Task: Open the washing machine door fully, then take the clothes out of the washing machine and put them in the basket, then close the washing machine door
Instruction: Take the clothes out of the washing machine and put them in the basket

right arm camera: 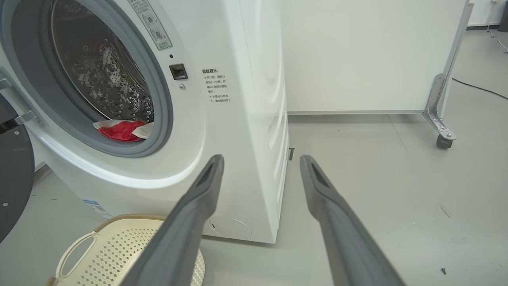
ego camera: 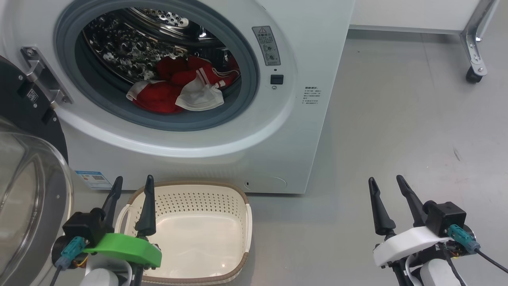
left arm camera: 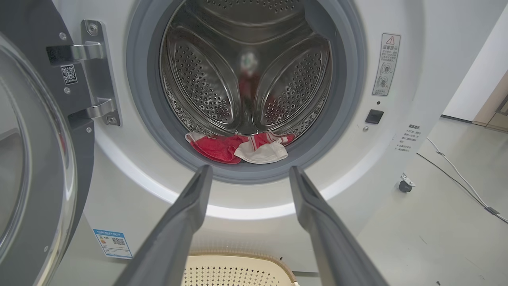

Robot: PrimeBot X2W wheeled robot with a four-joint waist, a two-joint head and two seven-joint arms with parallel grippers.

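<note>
Hovering over the basket [ego camera: 247,222], the left pincer [ego camera: 133,179] has its fingers spread and empty; the right pincer [ego camera: 385,179], equally spread and empty, hangs above the floor [ego camera: 397,119], right of the washing machine [ego camera: 301,131]; the washing machine door [ego camera: 20,131] stands swung wide at the left; the clothes [ego camera: 170,93] lie heaped at the front lip of the drum [ego camera: 131,47], ahead of and above the left pincer, long axis across the mouth; judged from this, the left arm is nearer, its reach running straight forward.
</note>
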